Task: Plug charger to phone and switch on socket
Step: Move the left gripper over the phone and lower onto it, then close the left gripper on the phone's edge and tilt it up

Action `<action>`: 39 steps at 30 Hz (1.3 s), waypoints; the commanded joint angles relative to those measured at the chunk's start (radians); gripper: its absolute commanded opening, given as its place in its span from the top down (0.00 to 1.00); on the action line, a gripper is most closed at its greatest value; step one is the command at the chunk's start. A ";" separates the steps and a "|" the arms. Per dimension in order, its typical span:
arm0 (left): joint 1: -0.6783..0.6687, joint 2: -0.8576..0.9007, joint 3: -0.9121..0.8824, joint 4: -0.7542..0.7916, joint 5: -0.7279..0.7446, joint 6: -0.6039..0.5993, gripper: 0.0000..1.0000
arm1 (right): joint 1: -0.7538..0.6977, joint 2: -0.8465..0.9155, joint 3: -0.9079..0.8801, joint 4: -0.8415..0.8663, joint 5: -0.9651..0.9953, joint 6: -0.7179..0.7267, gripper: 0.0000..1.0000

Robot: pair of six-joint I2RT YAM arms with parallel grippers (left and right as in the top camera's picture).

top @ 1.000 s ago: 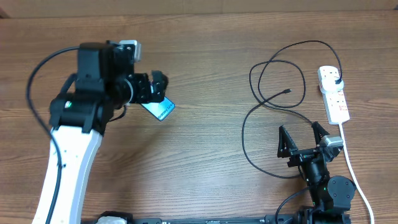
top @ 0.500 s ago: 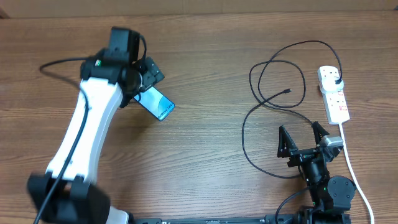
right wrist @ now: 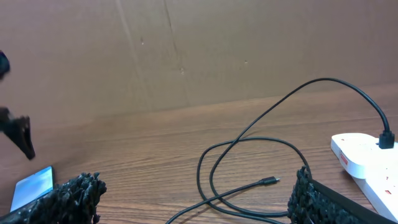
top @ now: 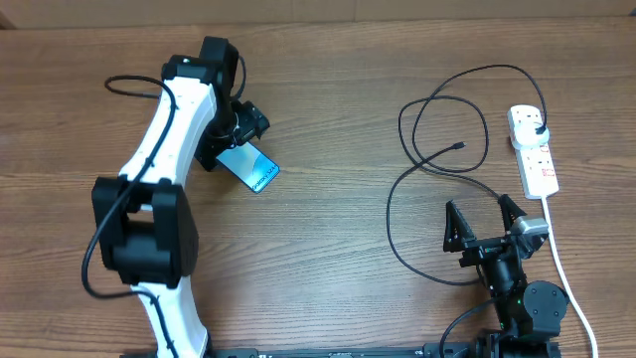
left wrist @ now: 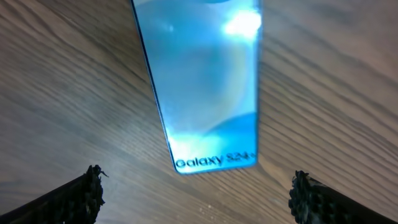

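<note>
Closest in, the right black two-finger gripper sits low by the near edge of the brown wood-grain table, fingers spread wide with nothing in them. Just past it the long thin black charger cable sprawls in big loops, and its little connector tip lies loose on the wood, apart from that gripper. Its black plug sits in the far end of the narrow white power strip, which hugs the right side, with its white cord running back toward the near edge. There's loads of bare wood in the middle. Over on the left lies the slim phone with the light blue glowing screen, well apart from the connector tip. The left gripper hangs over it, fingers splayed to either side of the lettered end, not clamped on it.
</note>
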 commanded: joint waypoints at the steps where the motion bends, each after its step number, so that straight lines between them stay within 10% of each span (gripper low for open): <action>1: 0.029 0.070 0.028 -0.003 0.103 -0.005 0.00 | 0.005 -0.001 -0.010 0.005 0.004 0.001 0.00; 39: 0.004 0.121 -0.112 0.201 -0.022 -0.089 0.00 | 0.005 -0.001 -0.010 0.005 0.004 0.001 0.00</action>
